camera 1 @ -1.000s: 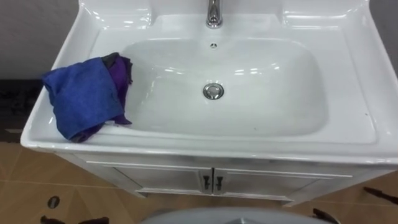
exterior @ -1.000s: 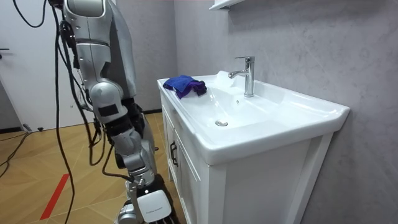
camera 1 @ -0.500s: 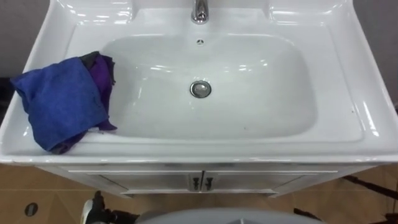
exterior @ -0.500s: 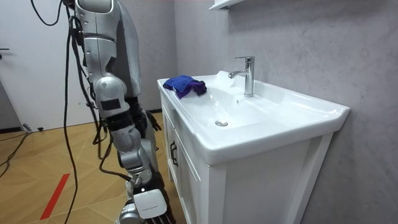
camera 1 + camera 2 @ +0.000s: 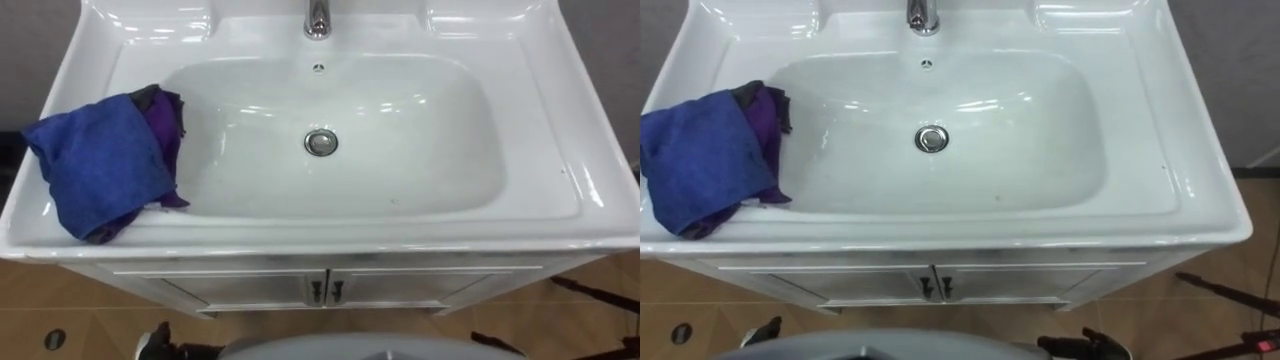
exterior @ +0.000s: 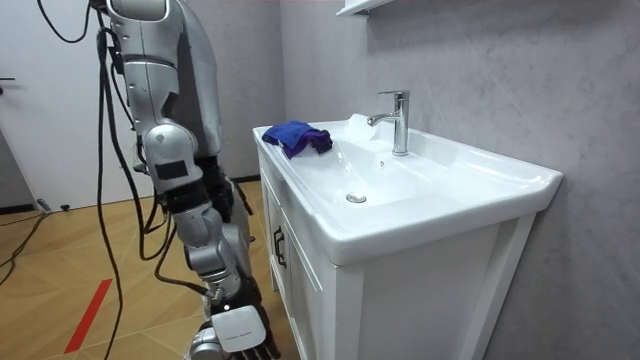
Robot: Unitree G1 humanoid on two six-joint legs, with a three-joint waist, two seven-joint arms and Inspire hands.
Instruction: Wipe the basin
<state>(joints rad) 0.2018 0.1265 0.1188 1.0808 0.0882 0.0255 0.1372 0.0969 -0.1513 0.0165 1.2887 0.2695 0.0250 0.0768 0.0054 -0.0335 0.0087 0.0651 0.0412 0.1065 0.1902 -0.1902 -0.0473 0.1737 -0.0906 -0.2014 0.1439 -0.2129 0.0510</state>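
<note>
A white basin (image 5: 545,110) sits in front of me, with its bowl bare around a round metal drain (image 5: 320,142). On the basin's left rim lies a crumpled blue cloth (image 5: 95,170), over a purple cloth (image 5: 168,120) that hangs a little into the bowl. Both hands are low, below the cabinet's front edge and far from the cloth. My left hand (image 5: 158,342) shows at the lower left and my right hand (image 5: 1085,347) at the lower right. In the room view I stand upright before the cabinet with the right hand (image 6: 238,330) hanging down.
A chrome faucet (image 5: 317,18) stands at the back middle of the basin. Below the rim is a white cabinet with two doors (image 5: 400,285) and small dark handles. Grey wall runs behind the basin, and wooden floor lies around the cabinet.
The eye view has shifted, so the basin sits more to the left. In the room view my body sways slightly before the cabinet. The cloths have not moved.
</note>
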